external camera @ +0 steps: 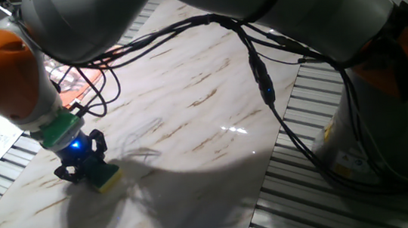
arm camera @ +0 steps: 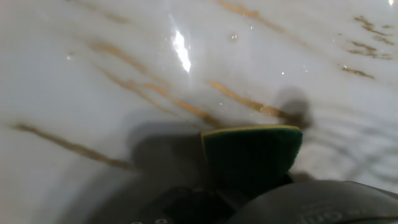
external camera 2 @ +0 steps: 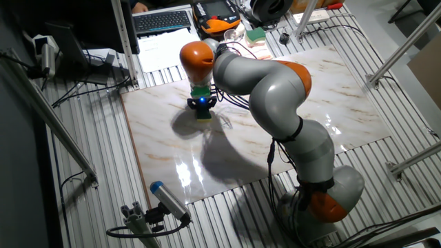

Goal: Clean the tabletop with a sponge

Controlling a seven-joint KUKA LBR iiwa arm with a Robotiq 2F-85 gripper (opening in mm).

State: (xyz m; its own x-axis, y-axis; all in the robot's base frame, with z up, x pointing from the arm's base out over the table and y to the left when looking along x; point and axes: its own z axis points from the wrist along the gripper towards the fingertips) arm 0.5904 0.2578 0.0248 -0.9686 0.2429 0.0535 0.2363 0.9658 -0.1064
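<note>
— Where is the sponge [external camera: 107, 177] now?
— I see the jaws clenched on it, just above the tabletop [external camera: 202, 91] near one edge. If I push sideways, it may twist out.

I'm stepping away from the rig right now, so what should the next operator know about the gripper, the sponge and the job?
Gripper: shut on the sponge, pointing down.
Sponge: just above the tabletop near one end of the slab; in the hand view its dark green face shows against the marble.
Done: sponge picked up and brought near the surface. How much has been wiped cannot be told.
Left: wipe across the rest of the slab. A second sponge sits off the slab by the orange teach pendant.
</note>
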